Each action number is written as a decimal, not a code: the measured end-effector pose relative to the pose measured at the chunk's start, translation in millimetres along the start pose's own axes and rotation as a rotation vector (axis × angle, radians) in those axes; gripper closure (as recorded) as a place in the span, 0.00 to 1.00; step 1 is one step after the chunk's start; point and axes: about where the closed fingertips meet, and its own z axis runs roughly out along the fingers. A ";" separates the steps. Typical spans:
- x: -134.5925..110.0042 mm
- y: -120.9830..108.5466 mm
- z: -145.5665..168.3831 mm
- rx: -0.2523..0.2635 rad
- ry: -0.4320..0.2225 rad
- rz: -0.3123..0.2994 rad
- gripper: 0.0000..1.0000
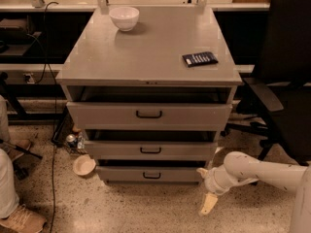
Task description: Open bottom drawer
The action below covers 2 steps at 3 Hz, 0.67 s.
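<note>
The bottom drawer (151,174) is the lowest of three in the grey cabinet (146,57), with a low grey front and a small black handle (151,175). Its front stands a little forward of the cabinet body, with a dark gap above it. My gripper (205,188) hangs at the end of the white arm (262,171) that comes in from the right. It is just off the drawer's right end, near the floor. Its cream fingers are apart: one fingertip (201,170) is beside the drawer's right corner and the other (208,205) points down at the floor. It holds nothing.
A white bowl (124,17) and a dark flat packet (199,58) lie on the cabinet top. A black office chair (286,81) stands close on the right. A small bowl (84,165) and a can (72,140) sit on the floor at the left. A person's leg and shoe (17,217) are at bottom left.
</note>
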 end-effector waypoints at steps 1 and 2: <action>0.0 0.0 0.0 0.000 0.000 0.000 0.00; 13.2 -1.3 16.4 0.024 -0.025 -0.029 0.00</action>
